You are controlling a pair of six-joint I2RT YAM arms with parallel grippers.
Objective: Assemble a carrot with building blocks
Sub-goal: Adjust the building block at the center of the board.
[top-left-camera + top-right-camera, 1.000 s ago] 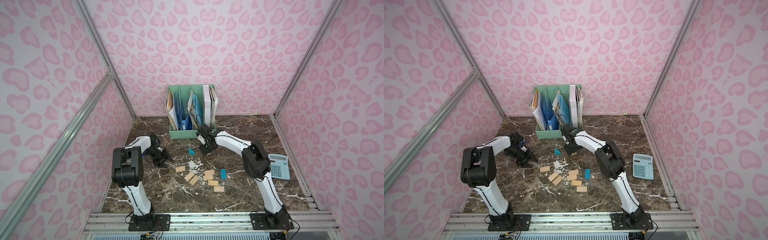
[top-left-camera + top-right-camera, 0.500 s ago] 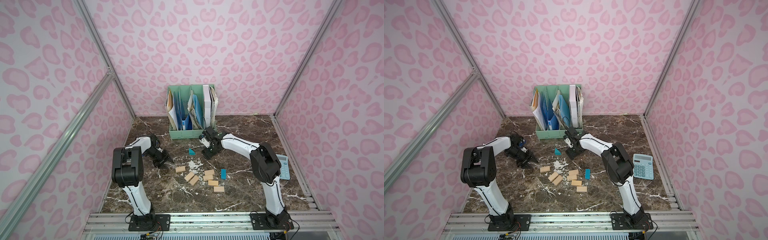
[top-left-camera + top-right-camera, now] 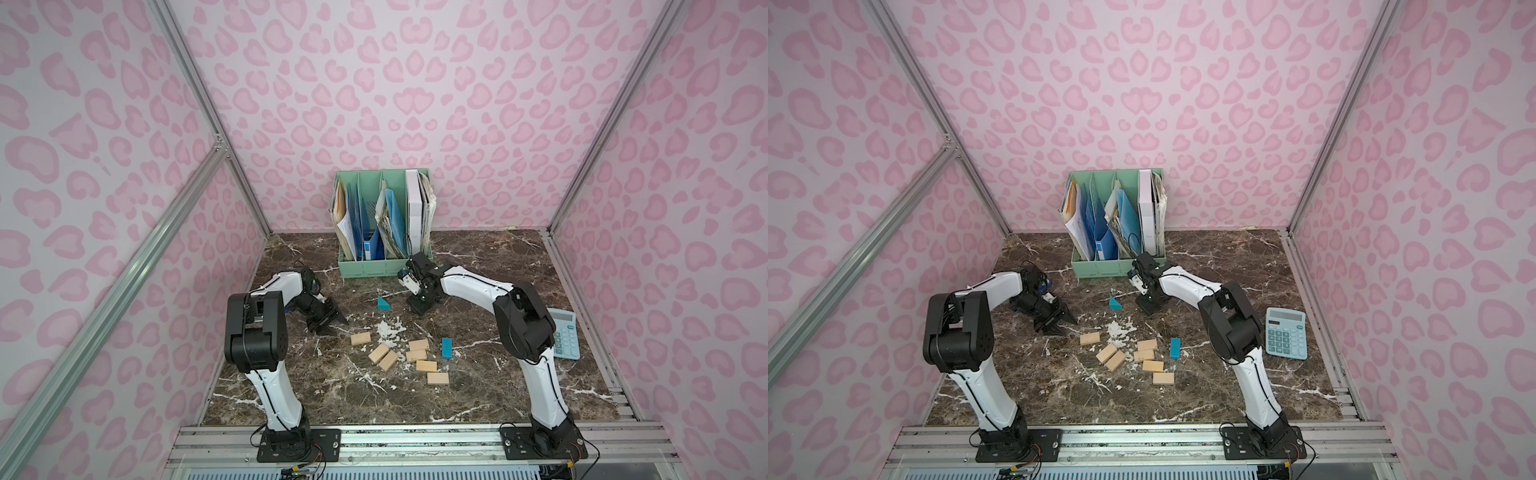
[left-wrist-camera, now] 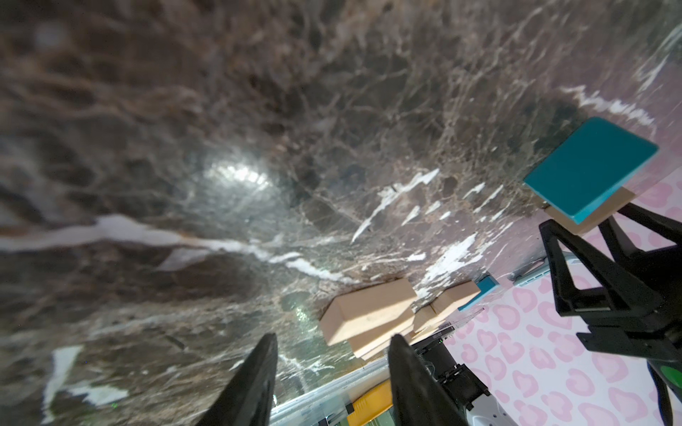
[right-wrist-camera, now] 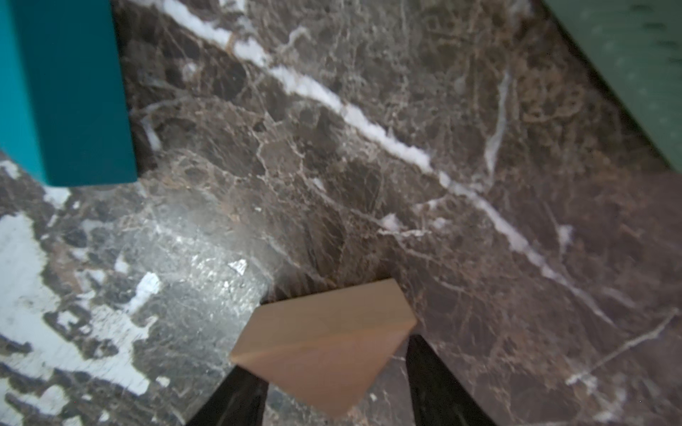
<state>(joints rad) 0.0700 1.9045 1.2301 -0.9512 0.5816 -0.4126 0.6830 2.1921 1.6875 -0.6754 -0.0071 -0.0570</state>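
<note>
Read the table as a dial, with 6 o'clock at the arm bases. At 6 the marble table (image 3: 332, 399) is bare right up to its front edge, and I judge this the widest room for laying out the carrot.

Around the middle, seven tan rectangles (image 3: 438, 378) lie loose, a few touching and none set in a taper. The teal rectangle (image 3: 446, 347) sits at their 3 o'clock and the white crumbs (image 3: 390, 330) at their 12. None of these has shifted in the last second.

The left gripper (image 3: 334, 326), at 9 o'clock, has also stayed put. It is empty, with its fingers moderately apart just above bare marble.

The change is on the right. The right gripper (image 3: 419, 309) has drawn back from the file organizer (image 3: 374, 270) and come down to the table at 12 o'clock. The tan triangle (image 5: 324, 343) now lies between its fingers. They seem to touch it on both sides, but the close view is blurred, so I cannot tell whether it is truly gripped. The teal triangle (image 3: 383, 304) rests just beside it, at its 9 o'clock. I judge that the tip piece is being picked up and the body is not yet begun.

The organizer's front wall stands close behind the gripper, so the free way out is toward 6. The calculator (image 3: 565, 336), at 3 o'clock, lies near the right arm's elbow.
</note>
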